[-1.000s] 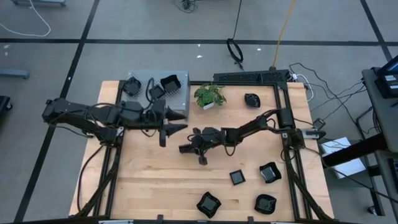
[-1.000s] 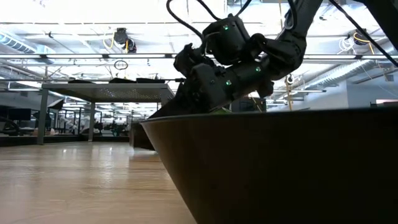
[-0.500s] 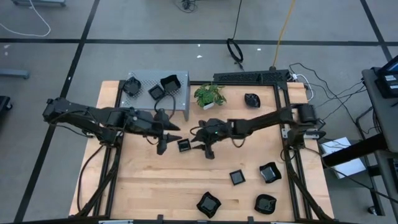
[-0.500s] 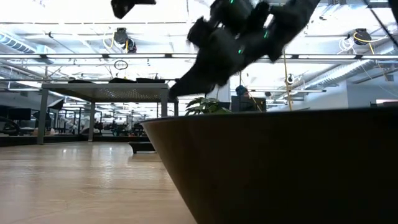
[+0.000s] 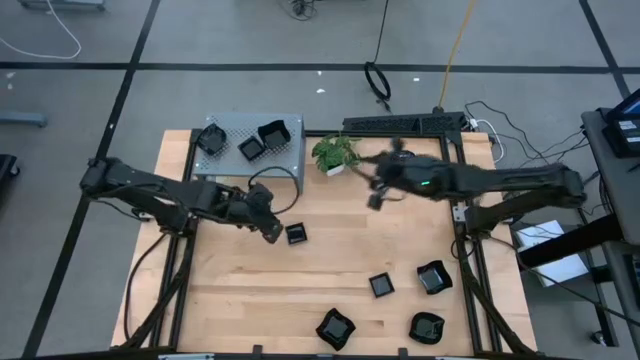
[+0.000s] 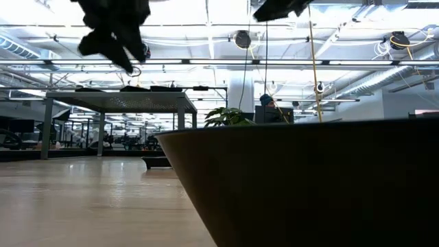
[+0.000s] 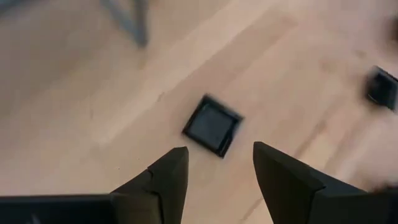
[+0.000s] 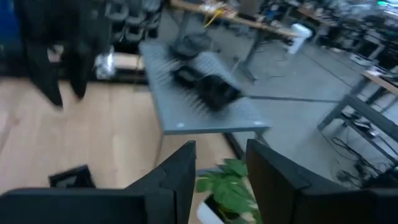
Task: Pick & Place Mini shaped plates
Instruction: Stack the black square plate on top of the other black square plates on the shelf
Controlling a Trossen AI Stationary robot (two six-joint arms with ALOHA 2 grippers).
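While the left claw [image 5: 272, 232] hangs with its fingers apart and empty, 1 small square plate [image 5: 295, 234] lies on the table just beside its tips. 3 plates [image 5: 250, 140] already sit on the grey stand behind it. The right claw [image 5: 376, 196], open and empty too, is near the plant [image 5: 337, 153]. 4 more plates [image 5: 382, 285] wait far off.

Low view: a near dark plate [image 6: 309, 185] fills the foreground, cut off at the frame edge, hiding the surface behind it. Right tool [image 5: 375, 192] motion-blurred beside the plant [image 5: 336, 153].
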